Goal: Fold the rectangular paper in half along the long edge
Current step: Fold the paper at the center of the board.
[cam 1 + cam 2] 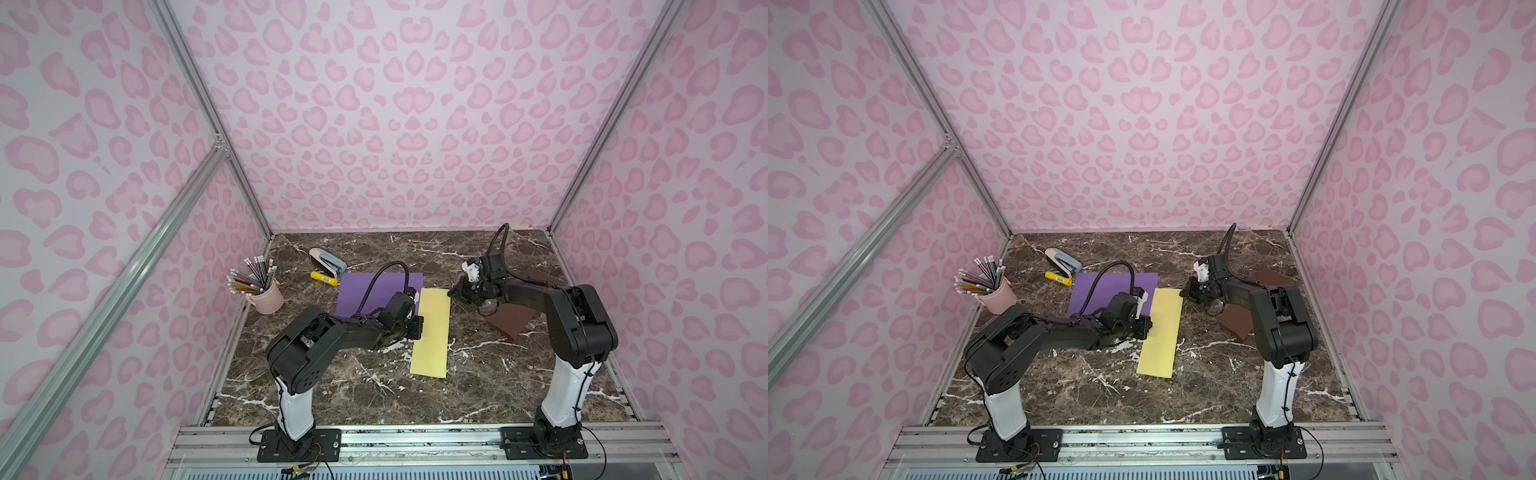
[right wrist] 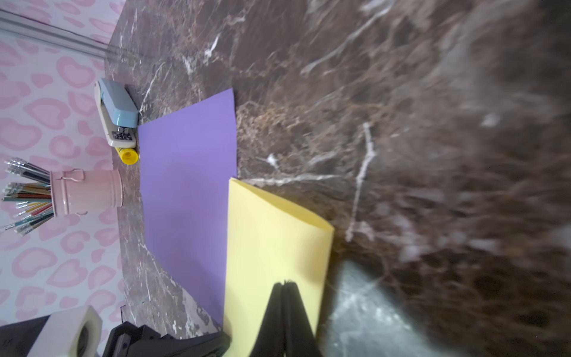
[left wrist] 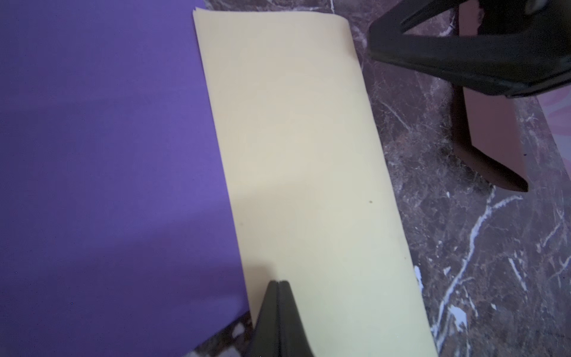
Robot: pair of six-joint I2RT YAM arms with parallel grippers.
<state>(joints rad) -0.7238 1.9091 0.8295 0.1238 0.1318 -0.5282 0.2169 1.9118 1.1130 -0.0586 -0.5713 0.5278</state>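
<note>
At the far left of the tabletop (image 1: 490, 374) a pink cup (image 1: 268, 299) of pencils stands upright; right of it lie a stapler (image 1: 326, 259) and a yellow glue stick (image 1: 323, 279), just beside the far-left corner of a purple sheet (image 1: 365, 291); the left hand (image 1: 419, 327) has its 2 fingers pressed together with nothing between them, its tip over the left edge of the yellow paper (image 1: 432, 340), about midway along; whether it touches I cannot tell. The yellow paper lies mid-tabletop as a long narrow strip, already doubled over; its loose edges face left and overlap the purple sheet; its rounded fold faces right, puffed open at the far end; the right hand (image 1: 452, 292), fingers likewise closed on nothing, sits at that far-right corner; a brown sheet (image 1: 517, 322) lies partly under the right arm, far right.
</note>
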